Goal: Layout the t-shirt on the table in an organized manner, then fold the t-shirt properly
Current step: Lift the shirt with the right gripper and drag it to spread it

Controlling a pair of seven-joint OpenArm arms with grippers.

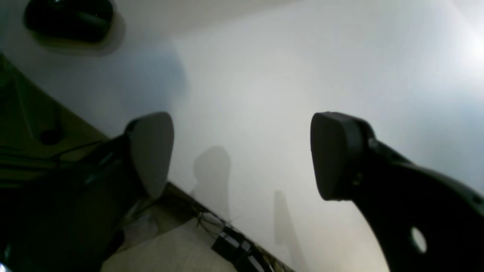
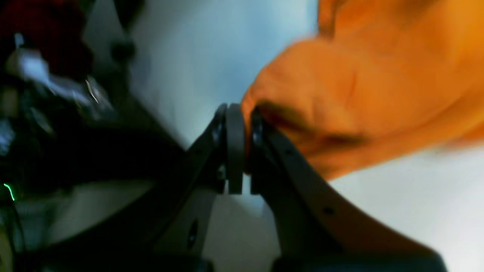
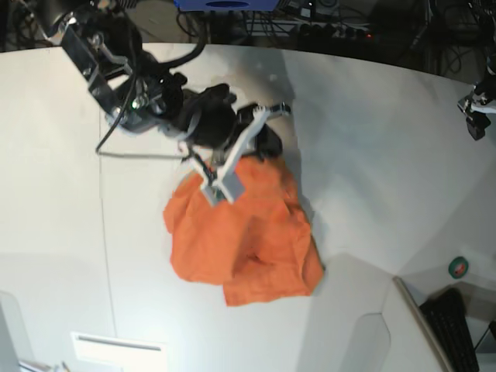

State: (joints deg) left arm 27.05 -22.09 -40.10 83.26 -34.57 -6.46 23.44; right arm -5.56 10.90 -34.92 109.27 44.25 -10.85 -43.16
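Pinching a fold of the plain orange soft cloth t-shirt (image 2: 363, 87), the right gripper (image 2: 242, 147) has its two dark fingers (image 2: 234, 147) drawn almost together, with a lip of orange fabric caught between them at the shirt's edge. From the base view this gripper (image 3: 267, 116) sits at the shirt's far edge, its black arm reaching in from the upper left corner of the large matte white tabletop (image 3: 372, 155). A white bracket on the arm lies over the top of the shirt. The orange t-shirt (image 3: 240, 232) itself lies crumpled in a loose, roughly square heap near the middle of the table, not spread flat, with wrinkles and a doubled-over lower corner. A thin dark seam line (image 3: 101, 209) runs down the tabletop just left of the shirt.

Well apart from the shirt, at the table's right edge, the left gripper (image 1: 242, 155) hangs above bare white table (image 1: 283, 75) with its fingers (image 1: 151, 151) spread wide and nothing between them. A round green-rimmed object (image 3: 459, 267) rests near the table's lower right corner, far from the shirt.
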